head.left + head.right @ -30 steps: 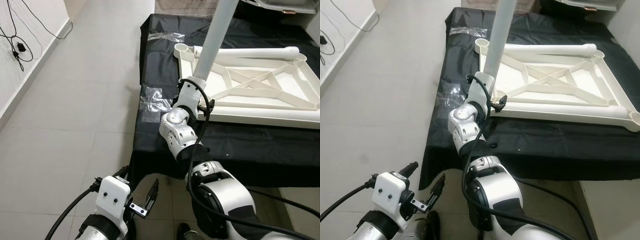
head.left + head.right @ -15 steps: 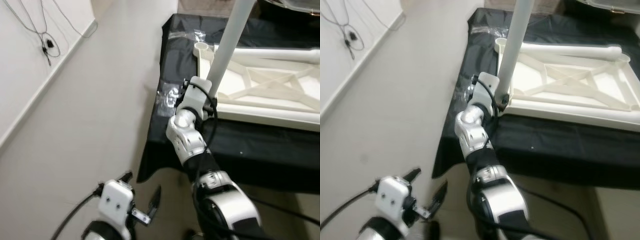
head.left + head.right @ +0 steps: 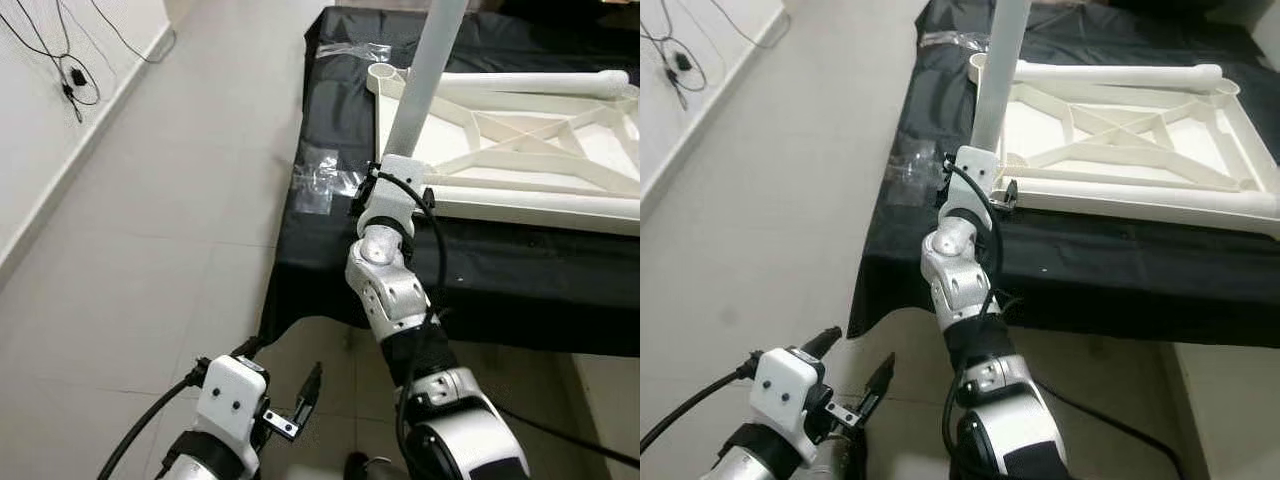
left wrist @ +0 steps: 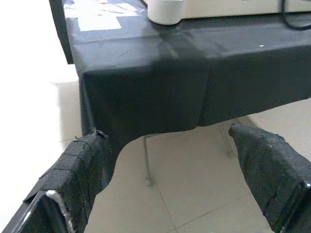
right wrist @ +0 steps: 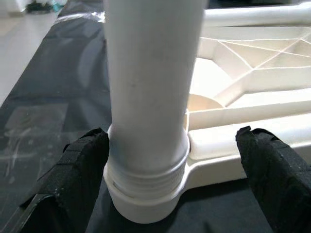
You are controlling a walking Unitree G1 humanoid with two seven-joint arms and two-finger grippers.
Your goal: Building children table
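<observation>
Right wrist view: the white table leg (image 5: 148,97) stands upright in the corner socket (image 5: 146,204) of the upturned white tabletop frame (image 3: 520,140), which lies on a black-draped table (image 3: 330,250). The right gripper (image 5: 172,174) has its two black fingers spread wide, one either side of the leg at 3 and 9 o'clock; neither pad (image 5: 80,160) clearly touches it, so it holds nothing. A threaded band shows just above the socket rim, so I judge the leg not fully seated. Risk: unsupported and only part way in, the leg could lean or drop out if the wrist brushes it on withdrawal. The occupied corner sits near the table's edge, so a sideways nudge could shift the frame toward the floor. The left gripper (image 4: 170,179) hangs low beside the table, fingers wide apart, empty. Clear plastic wrap (image 3: 320,180) lies at 9 o'clock of the leg.
</observation>
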